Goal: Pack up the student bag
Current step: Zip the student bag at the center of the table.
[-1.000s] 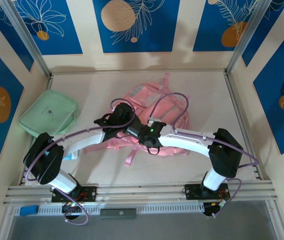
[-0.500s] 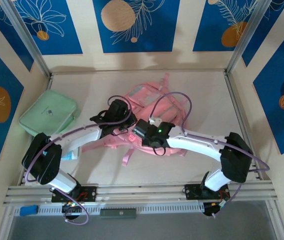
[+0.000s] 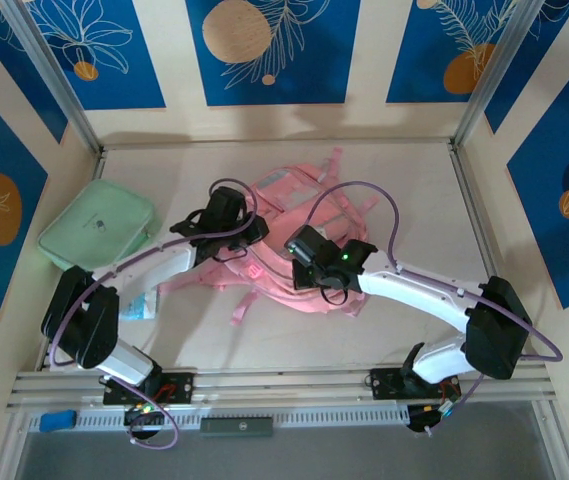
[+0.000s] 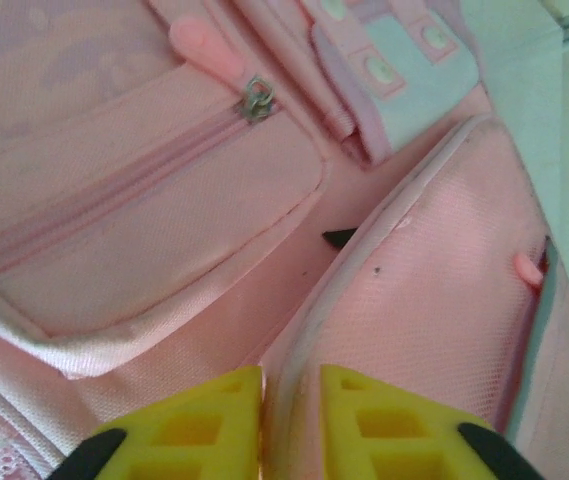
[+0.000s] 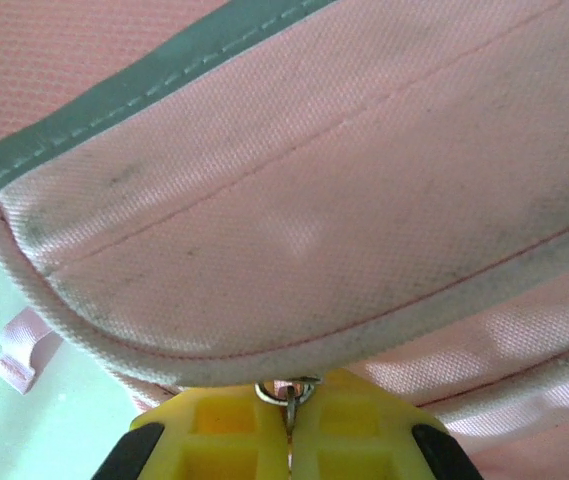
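Observation:
The pink student bag (image 3: pixel 294 195) lies flat in the middle of the table with both arms over it. My left gripper (image 3: pixel 247 240) is at the bag's left side. In the left wrist view my left gripper (image 4: pixel 292 390) stands slightly open, a pale piped edge (image 4: pixel 304 330) of a bag panel running between its yellow fingers, and a zipped pocket (image 4: pixel 144 220) lies to the left. My right gripper (image 3: pixel 292 243) is at the bag's near side. My right gripper (image 5: pixel 289 405) is shut on a metal zipper pull (image 5: pixel 274 392) under a bag rim with a grey strip (image 5: pixel 114 100).
A mint-green zip case (image 3: pixel 99 232) lies at the left wall. A small white and blue item (image 3: pixel 140 306) sits beside the left arm. A pink strap (image 3: pixel 238 312) trails toward the front rail (image 3: pixel 284 380). Walls close the table on three sides.
The left gripper has shifted slightly farther from its base. The right jaws closed on the zipper pull. The left jaws have parted a little.

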Action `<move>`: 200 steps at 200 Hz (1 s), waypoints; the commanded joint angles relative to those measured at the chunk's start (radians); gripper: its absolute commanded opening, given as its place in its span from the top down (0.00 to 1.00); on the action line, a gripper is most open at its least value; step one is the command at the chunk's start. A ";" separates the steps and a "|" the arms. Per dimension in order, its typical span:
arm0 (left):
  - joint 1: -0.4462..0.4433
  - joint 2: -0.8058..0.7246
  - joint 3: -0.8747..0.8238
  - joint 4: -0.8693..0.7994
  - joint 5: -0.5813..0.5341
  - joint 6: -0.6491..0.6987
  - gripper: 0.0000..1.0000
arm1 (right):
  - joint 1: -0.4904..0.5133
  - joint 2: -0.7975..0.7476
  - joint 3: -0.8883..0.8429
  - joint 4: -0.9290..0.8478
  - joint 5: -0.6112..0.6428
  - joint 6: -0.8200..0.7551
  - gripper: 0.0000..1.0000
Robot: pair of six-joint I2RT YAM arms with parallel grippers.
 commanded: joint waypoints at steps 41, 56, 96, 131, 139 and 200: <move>-0.096 -0.238 -0.267 0.259 -0.066 -0.319 0.55 | -0.001 0.020 0.013 -0.008 -0.085 -0.003 1.00; -0.162 -0.225 -0.290 0.314 -0.103 -0.389 0.51 | -0.001 0.026 0.011 -0.003 -0.089 -0.003 1.00; -0.278 -0.123 -0.283 0.413 -0.211 -0.523 0.48 | 0.001 0.031 0.008 0.012 -0.095 0.009 1.00; -0.296 -0.047 -0.231 0.410 -0.265 -0.524 0.52 | 0.001 0.036 0.003 0.020 -0.086 0.008 1.00; -0.296 -0.036 -0.224 0.402 -0.275 -0.517 0.57 | 0.001 0.037 0.003 0.019 -0.079 0.008 1.00; -0.293 -0.028 -0.219 0.313 -0.355 -0.486 0.90 | -0.014 0.031 0.019 -0.006 -0.066 -0.016 1.00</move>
